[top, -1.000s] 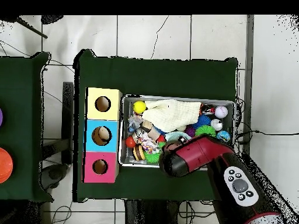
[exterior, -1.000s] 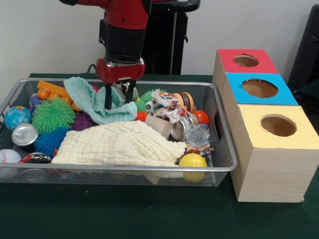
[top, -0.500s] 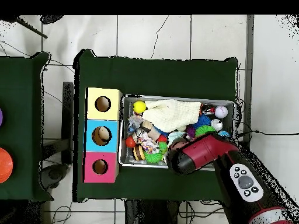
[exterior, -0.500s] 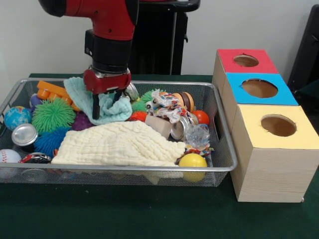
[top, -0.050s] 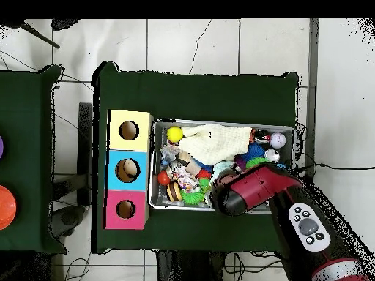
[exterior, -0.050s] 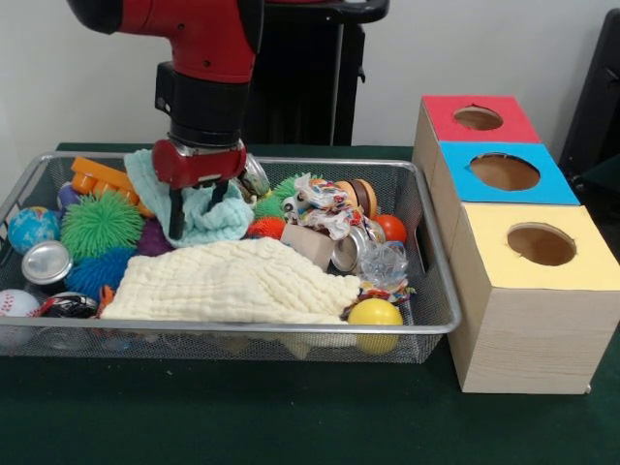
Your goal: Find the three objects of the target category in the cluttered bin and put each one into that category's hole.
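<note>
A wire mesh bin [exterior, -0.050s: 427,254] holds a jumble of things. A teal cloth [exterior, -0.050s: 231,219] lies at its back, and a large cream cloth [exterior, -0.050s: 228,281] covers the front middle. My gripper [exterior, -0.050s: 199,206] reaches down into the teal cloth, open, with a fold of the cloth bunched between its two black fingers. The left finger [exterior, -0.050s: 176,219] shows fully; the right one is partly hidden by cloth. From overhead the arm's red head [top, -0.050s: 234,197] covers the gripper and the bin's [top, -0.050s: 155,165] lower edge. Beside the bin stand three boxes with holes: red [exterior, -0.050s: 441,118], blue [exterior, -0.050s: 455,167], yellow [exterior, -0.050s: 586,263].
Left in the bin lie a green spiky ball [exterior, -0.050s: 102,223], a blue spiky ball [exterior, -0.050s: 95,273], a globe ball [exterior, -0.050s: 31,229], a can [exterior, -0.050s: 46,262] and a baseball [exterior, -0.050s: 14,304]. On the right are a rope toy [exterior, -0.050s: 325,204], another can [exterior, -0.050s: 351,250] and a yellow ball [exterior, -0.050s: 375,315].
The gripper has shifted left across the bin's back, dragging and bunching the teal cloth with it. A shiny can end now shows beside the gripper's right side.
</note>
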Available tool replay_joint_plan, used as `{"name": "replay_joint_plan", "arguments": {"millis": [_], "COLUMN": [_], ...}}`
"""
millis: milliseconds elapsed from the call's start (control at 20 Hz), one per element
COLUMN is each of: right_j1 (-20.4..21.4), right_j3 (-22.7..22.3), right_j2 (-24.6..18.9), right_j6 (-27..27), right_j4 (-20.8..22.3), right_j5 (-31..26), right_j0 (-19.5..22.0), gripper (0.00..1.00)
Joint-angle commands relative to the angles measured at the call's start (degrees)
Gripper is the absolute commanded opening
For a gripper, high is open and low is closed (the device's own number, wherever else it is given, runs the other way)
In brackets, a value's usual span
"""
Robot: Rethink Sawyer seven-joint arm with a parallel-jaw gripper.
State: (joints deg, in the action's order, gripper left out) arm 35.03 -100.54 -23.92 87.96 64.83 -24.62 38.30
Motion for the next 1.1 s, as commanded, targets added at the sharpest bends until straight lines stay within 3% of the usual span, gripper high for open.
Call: {"name": "replay_joint_plan", "arguments": {"millis": [50, 100, 200, 300, 450, 750, 950, 1100], "right_j1": [-12.5, -12.9, -13.4, -13.6, -13.2, -10.3, -6.6, -4.3], "right_j3": [7.1, 6.9, 6.6, 6.3, 5.9, 6.3, 7.0, 6.8], "right_j2": [-1.8, -2.1, -2.8, -4.7, -4.9, -7.7, -9.6, -10.6], "right_j6": [-4.1, -2.0, -1.9, -7.2, -7.9, -16.8, -26.9, -30.0], "right_j4": [0.3, -2.0, -4.9, -5.9, -8.4, -14.0, -13.5, -11.9], "right_j5": [1.9, 2.2, 0.9, -1.0, -2.4, -11.5, -17.3, -17.9], "right_j0": [5.1, 6.1, 7.3, 8.5, 9.3, 12.0, 13.5, 14.5], "gripper": [1.0, 0.0, 0.0, 0.0, 0.0, 0.0, 0.0, 0.0]}}
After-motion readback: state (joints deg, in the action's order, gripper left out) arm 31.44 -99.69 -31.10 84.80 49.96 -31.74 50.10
